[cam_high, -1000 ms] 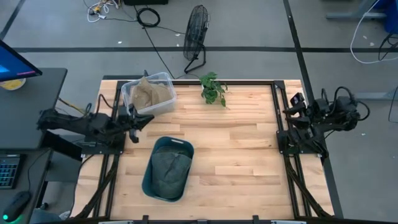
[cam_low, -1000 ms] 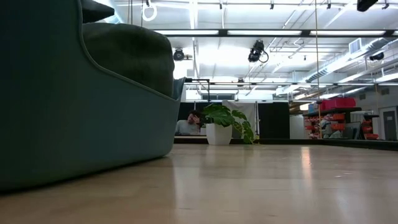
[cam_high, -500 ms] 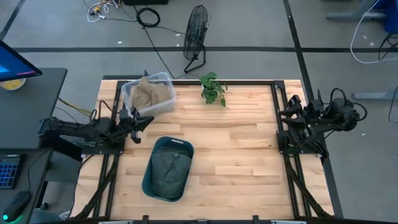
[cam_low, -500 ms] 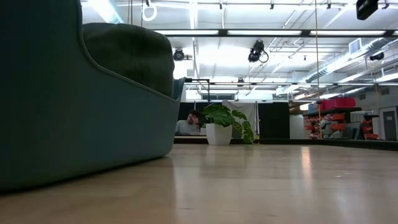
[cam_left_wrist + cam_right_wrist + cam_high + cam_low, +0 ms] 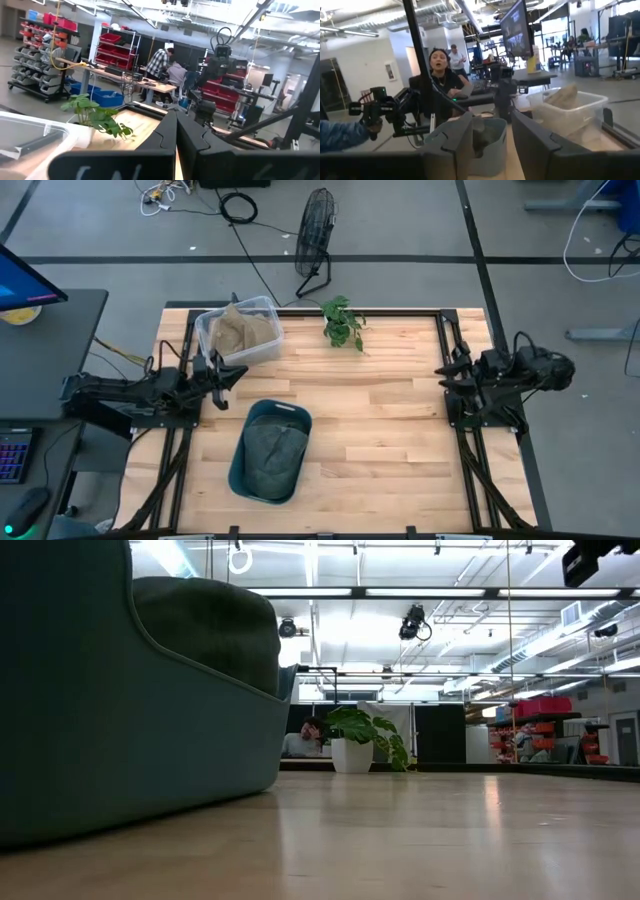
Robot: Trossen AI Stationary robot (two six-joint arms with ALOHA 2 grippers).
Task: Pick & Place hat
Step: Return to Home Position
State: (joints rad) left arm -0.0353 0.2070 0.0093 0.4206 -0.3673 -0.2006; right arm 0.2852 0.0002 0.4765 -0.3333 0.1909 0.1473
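A dark green hat (image 5: 272, 454) lies inside a teal bin (image 5: 245, 475) on the near left of the wooden table; in the low view the hat (image 5: 210, 630) rises above the bin's wall (image 5: 100, 720). My left gripper (image 5: 228, 372) is shut and empty at the table's left edge, between the clear bin and the teal bin. Its closed fingers show in the left wrist view (image 5: 176, 137). My right gripper (image 5: 444, 370) is open and empty at the table's right edge. The right wrist view (image 5: 492, 145) shows the teal bin (image 5: 495, 142) far off between its fingers.
A clear plastic bin (image 5: 240, 330) holding tan cloth stands at the far left. A small potted plant (image 5: 343, 322) stands at the far edge, and a floor fan (image 5: 315, 230) stands beyond the table. People show in the room behind. The table's middle and right are bare wood (image 5: 380, 420).
My right gripper has reached from its post at the right edge toward the table's middle and a little toward the near edge. In the low view it has come lower at the top right. The hat and the bins have stayed put.
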